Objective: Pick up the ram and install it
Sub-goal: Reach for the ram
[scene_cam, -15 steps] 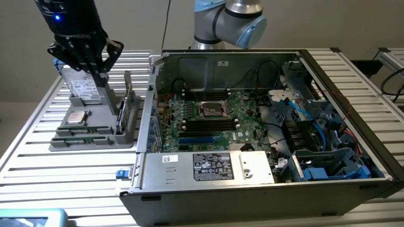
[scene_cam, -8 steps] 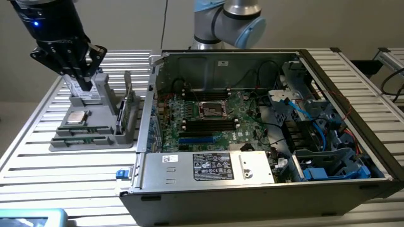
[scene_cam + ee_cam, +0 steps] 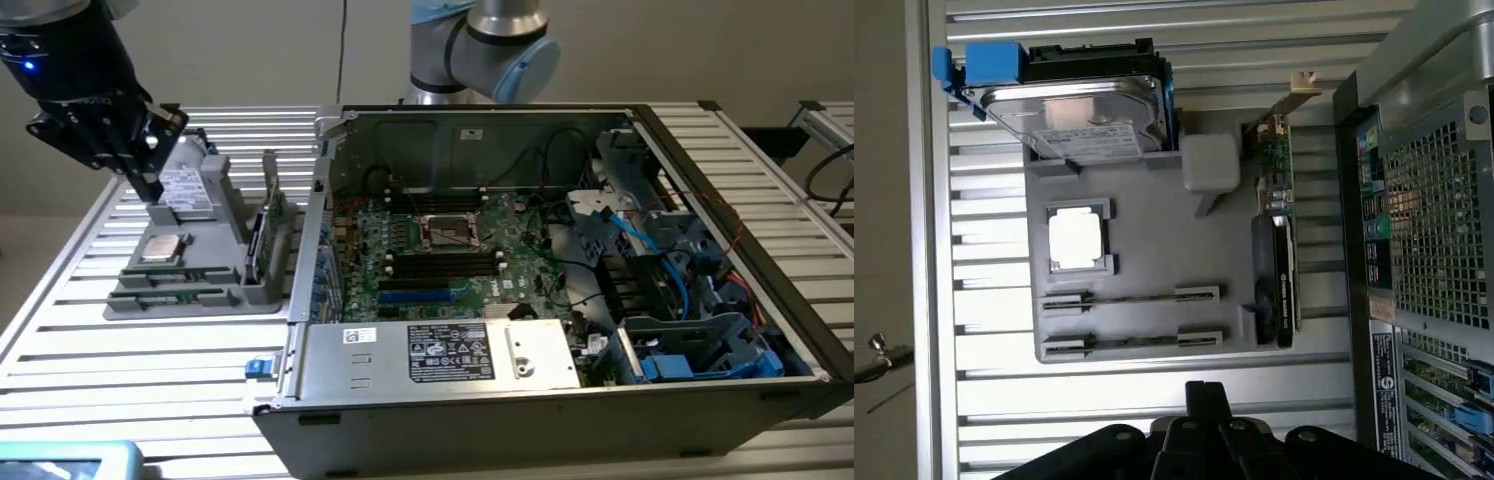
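Neighbouring the ram: processor, expansion card.

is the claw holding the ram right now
No, both ram sticks lie in their slots on the gray tray, apart from the shut claw, which grips nothing.

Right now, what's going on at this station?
The arm's gripper hangs over the grey parts tray, which sits beside the open PC case. Its jaws are shut and hold nothing. Two ram sticks lie in their slots in the tray, not yet picked up. The tray also carries a hard drive, a CPU and an expansion card.
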`<state>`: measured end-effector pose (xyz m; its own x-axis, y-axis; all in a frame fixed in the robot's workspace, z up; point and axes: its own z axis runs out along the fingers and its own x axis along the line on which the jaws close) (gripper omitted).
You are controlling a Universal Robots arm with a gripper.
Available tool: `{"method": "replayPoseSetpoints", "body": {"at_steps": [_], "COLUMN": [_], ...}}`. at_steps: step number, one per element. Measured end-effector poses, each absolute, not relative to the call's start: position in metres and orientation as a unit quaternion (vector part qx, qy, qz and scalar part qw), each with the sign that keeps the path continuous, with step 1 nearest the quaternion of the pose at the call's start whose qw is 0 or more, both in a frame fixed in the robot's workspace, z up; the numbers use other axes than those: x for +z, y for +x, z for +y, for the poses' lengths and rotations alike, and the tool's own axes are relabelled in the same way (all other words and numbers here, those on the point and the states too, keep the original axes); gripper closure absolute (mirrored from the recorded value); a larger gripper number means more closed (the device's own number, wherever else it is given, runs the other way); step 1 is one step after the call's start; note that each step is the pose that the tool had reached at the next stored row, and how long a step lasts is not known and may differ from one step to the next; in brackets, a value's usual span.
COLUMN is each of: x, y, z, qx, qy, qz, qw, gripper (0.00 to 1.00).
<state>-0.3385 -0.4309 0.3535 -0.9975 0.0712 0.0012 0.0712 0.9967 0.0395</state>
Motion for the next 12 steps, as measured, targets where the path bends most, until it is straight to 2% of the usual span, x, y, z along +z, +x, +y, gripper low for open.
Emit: {"method": "replayPoseSetpoints", "body": {"at_steps": [12], "x": [0.339], "y": [-0.354], "z": [-0.420], "qx": [0.013], "qy": [0.035], "qz": [0.999], "qw": [0.009], "gripper": [0.89]}}
